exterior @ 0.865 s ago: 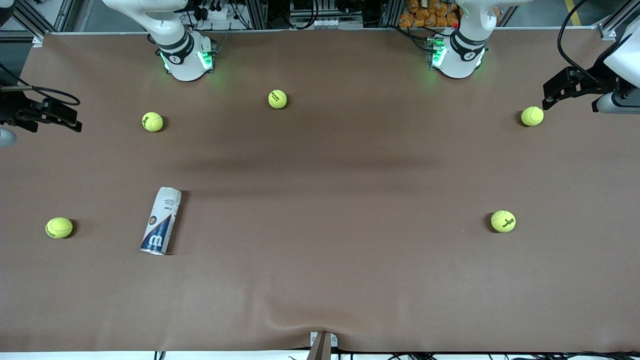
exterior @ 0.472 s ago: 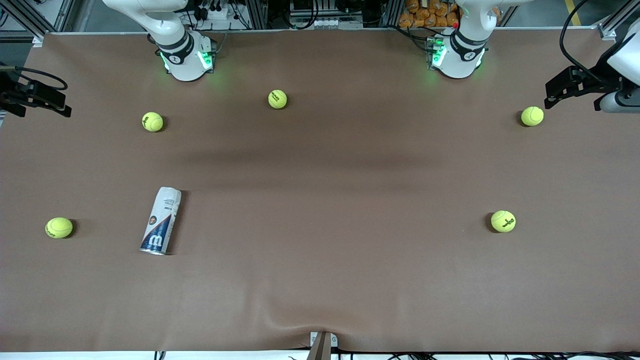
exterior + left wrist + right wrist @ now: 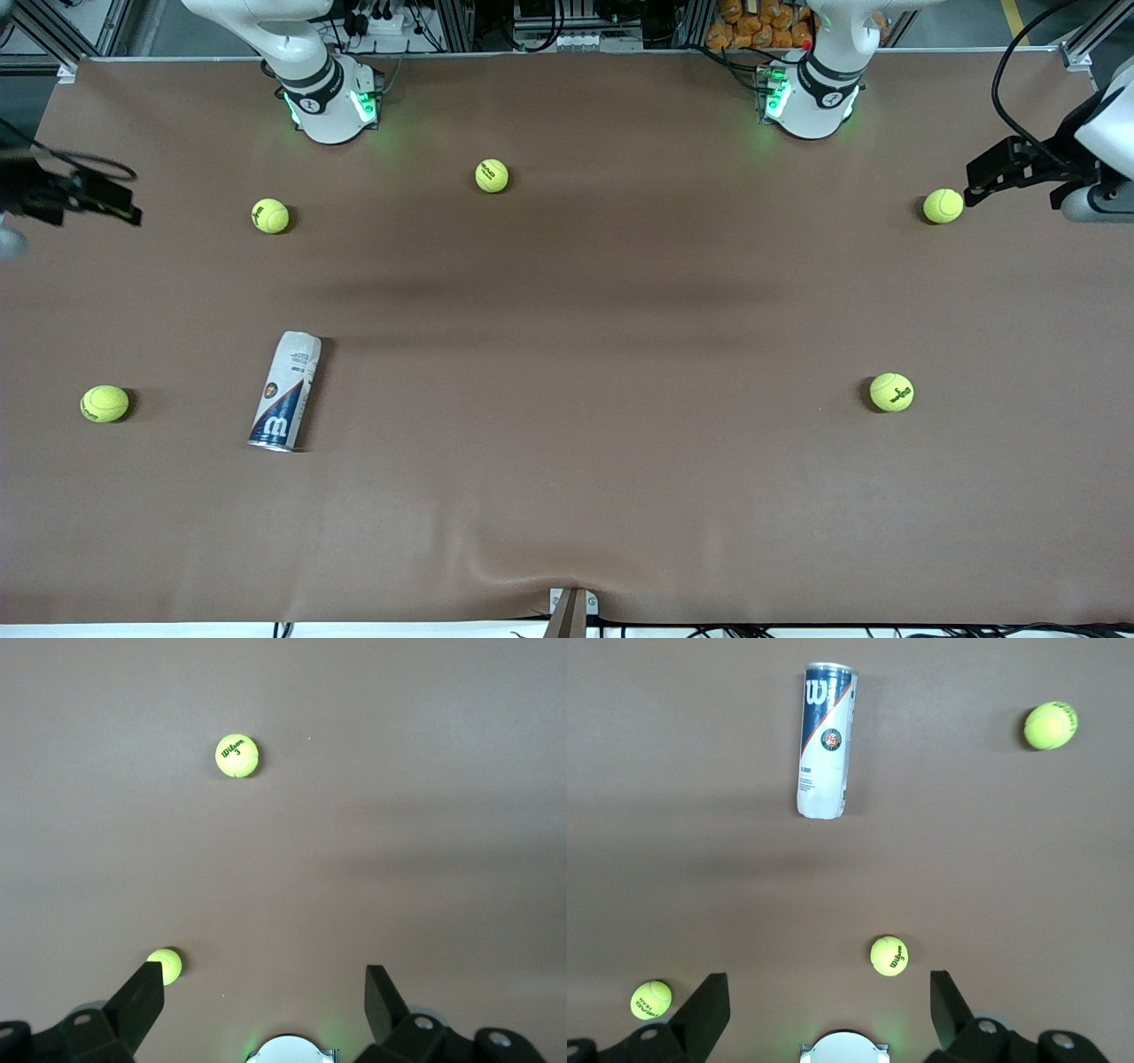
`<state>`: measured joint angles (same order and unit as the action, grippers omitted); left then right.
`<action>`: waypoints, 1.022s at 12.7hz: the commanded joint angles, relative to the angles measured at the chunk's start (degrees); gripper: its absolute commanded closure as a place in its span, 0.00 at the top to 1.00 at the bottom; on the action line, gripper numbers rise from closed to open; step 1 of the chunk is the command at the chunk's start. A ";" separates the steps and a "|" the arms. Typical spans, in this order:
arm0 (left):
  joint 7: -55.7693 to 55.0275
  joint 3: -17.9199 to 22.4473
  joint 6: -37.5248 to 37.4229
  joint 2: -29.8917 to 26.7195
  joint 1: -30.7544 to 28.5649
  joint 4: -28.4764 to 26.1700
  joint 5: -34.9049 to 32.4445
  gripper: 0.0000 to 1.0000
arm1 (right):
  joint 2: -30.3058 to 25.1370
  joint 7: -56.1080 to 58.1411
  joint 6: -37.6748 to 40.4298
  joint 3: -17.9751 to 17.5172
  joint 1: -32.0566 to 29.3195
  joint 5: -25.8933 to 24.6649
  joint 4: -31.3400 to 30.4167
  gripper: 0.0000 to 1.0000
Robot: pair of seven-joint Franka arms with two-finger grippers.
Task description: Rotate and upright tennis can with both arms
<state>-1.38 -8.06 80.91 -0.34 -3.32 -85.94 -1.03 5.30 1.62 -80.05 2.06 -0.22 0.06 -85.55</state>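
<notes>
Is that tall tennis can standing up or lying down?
Lying down. The can rests lengthwise on the table, its whole label showing from above; the right wrist view shows it the same way. Neither gripper touches it.

Front camera high, faces robot bases, sees whole table [image 3: 567, 532]. Wrist cameras look down from high up. Right wrist and front share tennis can [image 3: 826, 740].

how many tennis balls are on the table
5. Two lie near the right arm's base, one beside the lying tennis can at the right arm's end, one under the left gripper, one nearer the camera. None seem hidden.
</notes>
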 commanded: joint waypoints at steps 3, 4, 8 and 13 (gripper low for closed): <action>-0.46 -0.29 -0.93 -0.45 -1.77 -0.90 0.33 1.00 | 9.97 0.83 -5.97 -0.04 1.10 1.17 1.17 1.00; -0.46 -0.29 -0.76 -0.27 -1.86 -0.90 0.42 1.00 | 12.69 1.71 -7.30 0.05 1.19 0.73 1.26 1.00; -0.46 -0.29 -0.49 -0.10 -2.48 -0.99 0.51 1.00 | 19.90 1.72 -13.46 0.05 3.21 1.16 1.53 1.00; -0.38 -0.20 -0.23 -0.01 -3.27 -1.69 0.51 1.00 | 25.02 1.45 -28.54 0.05 2.51 2.40 -2.94 1.00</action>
<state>-1.55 -7.95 80.67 0.05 -5.85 -87.19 -1.03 29.57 2.84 -104.55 1.99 2.69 1.10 -86.52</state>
